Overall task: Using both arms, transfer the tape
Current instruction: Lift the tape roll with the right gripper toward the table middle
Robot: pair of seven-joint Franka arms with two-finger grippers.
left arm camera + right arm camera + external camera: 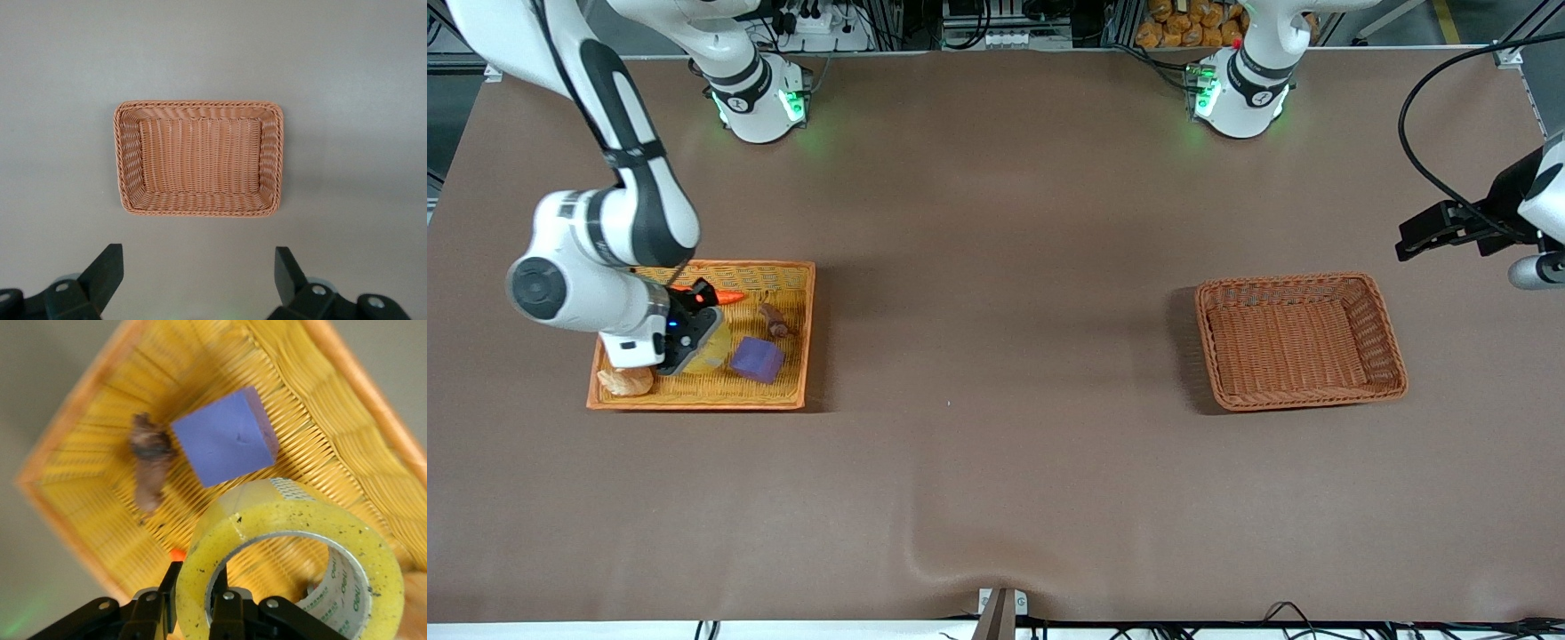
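Over the orange tray point(787, 293) hangs the right pincer point(200, 603), clamped on the yellow tape point(293, 520) just beside the purple block point(223, 437), while the left pincer point(197, 277) waits, spread wide, over the worktop point(996, 267) beside the brown basket point(130, 160).

The tape point(293, 553) is a ring-shaped roll of translucent yellow packing tape with a wide round hole and small dark specks on its face. In the right wrist view it stands tilted on edge, its wall pinched between the right gripper's point(200, 600) fingers, one inside the hole and one outside. In the front view the tape point(710, 348) shows as a pale yellow patch over the orange tray point(787, 271), at 9 o'clock of the purple block point(758, 359), just beside it.
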